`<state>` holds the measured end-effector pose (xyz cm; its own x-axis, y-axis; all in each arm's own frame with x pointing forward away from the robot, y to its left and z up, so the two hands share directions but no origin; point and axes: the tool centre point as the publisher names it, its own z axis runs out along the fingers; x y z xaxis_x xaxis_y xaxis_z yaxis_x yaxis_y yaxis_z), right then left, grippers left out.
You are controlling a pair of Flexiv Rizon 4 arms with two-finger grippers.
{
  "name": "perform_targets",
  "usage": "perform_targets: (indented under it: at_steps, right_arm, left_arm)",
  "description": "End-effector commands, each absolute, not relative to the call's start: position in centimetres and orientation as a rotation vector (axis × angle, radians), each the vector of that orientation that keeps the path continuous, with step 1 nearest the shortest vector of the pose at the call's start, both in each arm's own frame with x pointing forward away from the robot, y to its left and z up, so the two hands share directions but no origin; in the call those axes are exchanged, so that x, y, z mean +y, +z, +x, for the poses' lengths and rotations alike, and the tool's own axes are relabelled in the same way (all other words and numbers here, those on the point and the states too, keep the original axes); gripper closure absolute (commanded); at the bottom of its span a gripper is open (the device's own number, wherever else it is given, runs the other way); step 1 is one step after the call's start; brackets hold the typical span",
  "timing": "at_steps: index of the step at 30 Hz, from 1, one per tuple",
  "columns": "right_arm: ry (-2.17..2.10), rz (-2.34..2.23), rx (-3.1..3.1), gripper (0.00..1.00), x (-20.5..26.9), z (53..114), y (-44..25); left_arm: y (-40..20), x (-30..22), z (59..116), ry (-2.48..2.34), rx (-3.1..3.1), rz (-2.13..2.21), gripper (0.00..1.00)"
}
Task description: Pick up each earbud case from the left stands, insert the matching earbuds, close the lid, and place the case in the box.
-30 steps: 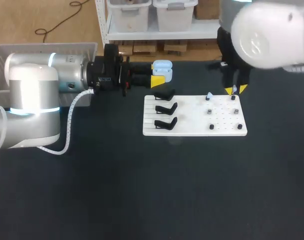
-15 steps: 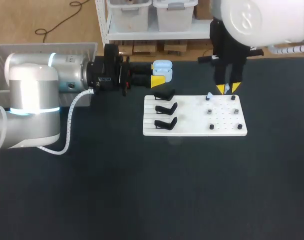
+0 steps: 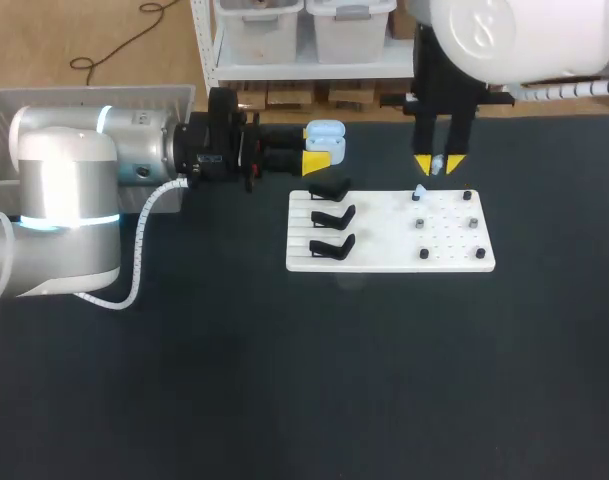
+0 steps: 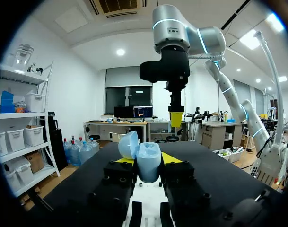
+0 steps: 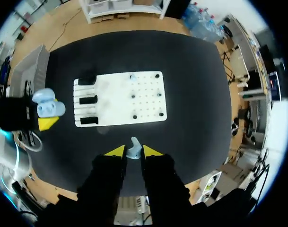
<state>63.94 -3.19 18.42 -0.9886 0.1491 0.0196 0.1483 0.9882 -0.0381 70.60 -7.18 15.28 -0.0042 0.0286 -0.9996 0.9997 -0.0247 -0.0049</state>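
Note:
My left gripper (image 3: 322, 150) is shut on a pale blue earbud case (image 3: 325, 134), held sideways behind the white board (image 3: 389, 255). The case (image 4: 148, 161) stands between the yellow tips with its lid (image 4: 128, 144) open. My right gripper (image 3: 439, 164) hangs over the board's far edge, pointing down, shut on a pale blue earbud (image 5: 133, 147). Another earbud (image 3: 419, 191) sits on a peg at the board's back. Three black stands (image 3: 331, 215) line the board's left side, with no cases on them. In the right wrist view the case (image 5: 47, 106) lies off to the left of the board (image 5: 120, 101).
A grey box (image 3: 94, 98) stands at the table's back left, behind my left arm. Small black pegs (image 3: 423, 254) dot the board's right half. Dark table top (image 3: 334, 380) stretches in front of the board.
My right gripper has moved left and back along the board's far edge, carrying the earbud. The left arm and case have stayed still.

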Motion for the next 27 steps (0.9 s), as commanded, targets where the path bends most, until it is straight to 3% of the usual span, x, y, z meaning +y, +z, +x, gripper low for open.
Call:
perform_targets:
  at_steps: [1,27]
  right_arm:
    - [-0.006,-0.406,-3.052,1.00,-2.5,65.4,18.7]
    - [-0.053,-0.527,-2.994,1.00,-2.4,65.3,18.3]
  left_arm:
    - [15.3,-7.2,70.7,-1.218,1.222,1.248,1.00]
    - [13.9,-7.3,68.8,-1.210,1.146,1.241,1.00]
